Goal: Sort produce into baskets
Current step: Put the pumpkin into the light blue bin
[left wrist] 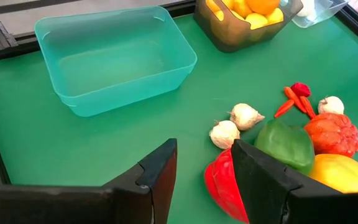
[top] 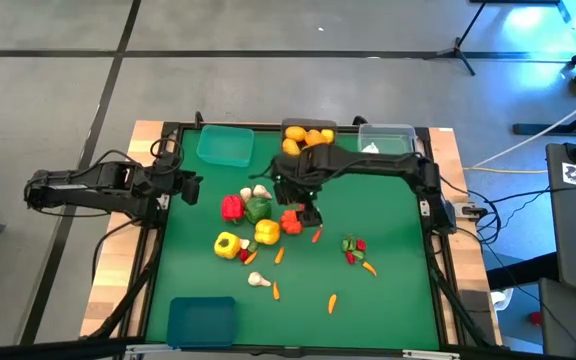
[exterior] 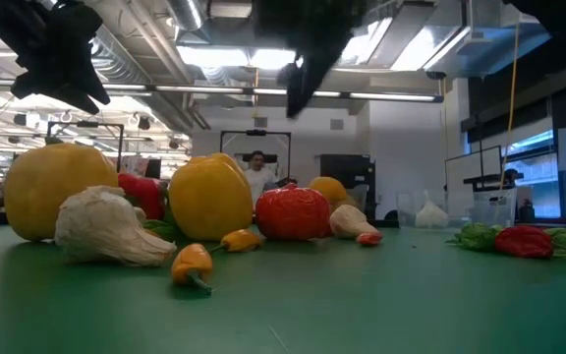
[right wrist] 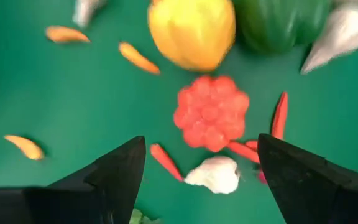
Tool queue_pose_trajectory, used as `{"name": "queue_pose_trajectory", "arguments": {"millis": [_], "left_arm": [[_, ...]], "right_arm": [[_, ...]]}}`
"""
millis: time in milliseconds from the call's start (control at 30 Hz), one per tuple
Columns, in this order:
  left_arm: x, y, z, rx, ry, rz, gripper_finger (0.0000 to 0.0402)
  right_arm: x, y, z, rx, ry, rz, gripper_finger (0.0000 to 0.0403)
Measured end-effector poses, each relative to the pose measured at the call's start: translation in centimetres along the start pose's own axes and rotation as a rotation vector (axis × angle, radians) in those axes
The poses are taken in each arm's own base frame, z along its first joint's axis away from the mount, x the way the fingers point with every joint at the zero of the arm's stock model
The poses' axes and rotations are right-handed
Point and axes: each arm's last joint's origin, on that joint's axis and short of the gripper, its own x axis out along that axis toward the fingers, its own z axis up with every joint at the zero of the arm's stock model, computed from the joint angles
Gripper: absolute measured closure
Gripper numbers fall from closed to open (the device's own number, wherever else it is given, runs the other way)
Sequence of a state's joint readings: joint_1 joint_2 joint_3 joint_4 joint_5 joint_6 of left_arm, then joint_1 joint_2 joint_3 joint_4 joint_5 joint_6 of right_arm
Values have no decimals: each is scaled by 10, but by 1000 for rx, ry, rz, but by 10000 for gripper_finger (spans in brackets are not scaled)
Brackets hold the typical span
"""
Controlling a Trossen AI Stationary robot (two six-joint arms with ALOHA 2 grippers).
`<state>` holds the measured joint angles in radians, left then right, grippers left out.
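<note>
Blue bin at the near table edge, produce pile mid-table, right claw fingers apart above the red bumpy fruit, left claw part open at left edge, teal bin, dark bin of oranges, clear bin farthest.

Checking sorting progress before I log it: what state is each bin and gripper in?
teal bin: empty, upright.
dark grey bin: holds oranges and lemons.
clear bin: something white inside.
blue bin: looks empty.
left gripper: part open, holding nothing.
right gripper: open, above the red bumpy fruit.
</note>
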<state>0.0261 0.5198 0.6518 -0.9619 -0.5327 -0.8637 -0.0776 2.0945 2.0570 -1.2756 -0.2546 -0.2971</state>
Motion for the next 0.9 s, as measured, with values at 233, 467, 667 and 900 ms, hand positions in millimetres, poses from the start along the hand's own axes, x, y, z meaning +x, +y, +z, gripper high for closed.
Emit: {"name": "queue_pose_trajectory", "arguments": {"millis": [233, 467, 667, 900], "left_arm": [[0, 0, 0, 1, -1, 1, 251], [0, 0, 0, -3, -3, 2, 251], [0, 0, 0, -13, -3, 2, 251], [0, 0, 0, -13, -3, 2, 251]], "right_arm": [[52, -11, -16, 11, 44, -24, 97], [77, -9, -27, 49, 49, 44, 97], [70, -9, -19, 41, 8, 39, 97], [49, -9, -3, 6, -80, 6, 97]]}}
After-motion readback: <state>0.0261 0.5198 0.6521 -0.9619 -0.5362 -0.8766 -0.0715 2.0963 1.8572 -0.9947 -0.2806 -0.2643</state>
